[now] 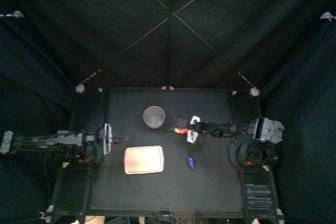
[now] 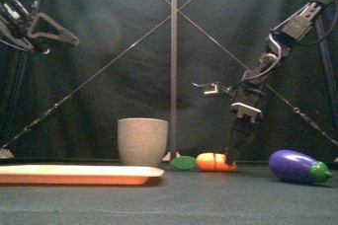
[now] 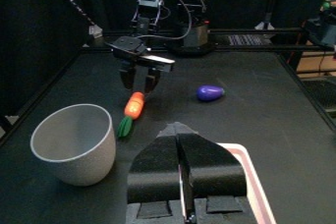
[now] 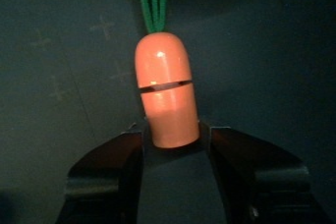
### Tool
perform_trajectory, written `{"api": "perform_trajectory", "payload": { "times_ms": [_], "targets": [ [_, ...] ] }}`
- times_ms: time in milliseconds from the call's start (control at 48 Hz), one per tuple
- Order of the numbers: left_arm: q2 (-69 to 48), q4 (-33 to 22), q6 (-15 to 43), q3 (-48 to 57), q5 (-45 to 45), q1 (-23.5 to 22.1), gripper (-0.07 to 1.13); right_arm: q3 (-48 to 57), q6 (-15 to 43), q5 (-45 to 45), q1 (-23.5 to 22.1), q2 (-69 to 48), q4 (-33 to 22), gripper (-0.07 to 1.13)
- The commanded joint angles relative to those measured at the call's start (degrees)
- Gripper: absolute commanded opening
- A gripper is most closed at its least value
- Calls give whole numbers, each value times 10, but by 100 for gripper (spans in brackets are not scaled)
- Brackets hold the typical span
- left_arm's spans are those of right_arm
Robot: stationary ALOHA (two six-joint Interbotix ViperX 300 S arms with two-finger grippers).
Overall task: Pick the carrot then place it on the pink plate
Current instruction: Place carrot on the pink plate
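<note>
Right arm [image 2: 284,34] reaches down, right gripper [image 2: 234,154] jaws apart astride orange toy carrot [image 2: 212,163] (on table [image 2: 169,205]); left gripper [image 3: 184,141] closed near flat pink tray [image 2: 79,175].

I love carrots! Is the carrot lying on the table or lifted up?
Lying down. The carrot rests flat on the table; the right gripper is open at its orange end.

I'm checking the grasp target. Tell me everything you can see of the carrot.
The carrot is a smooth orange toy, plastic-looking, with a dark seam across its middle and a green top. It lies flat on the table, beside the grey cup. The right gripper straddles its orange end, jaws open.
</note>
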Motion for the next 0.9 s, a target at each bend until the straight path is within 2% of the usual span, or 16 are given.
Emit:
{"api": "perform_trajectory", "payload": {
  "times_ms": [21,458,896],
  "targets": [
    [1,-1,1,-10,-3,1,-3,-15,-1,-4,1,-5,10,76],
    [1,-1,0,-11,12,2,-3,-28,0,3,22,-12,17,74],
    [1,0,1,-11,12,2,-3,-72,4,25,106,-81,51,74]
  ]
}}
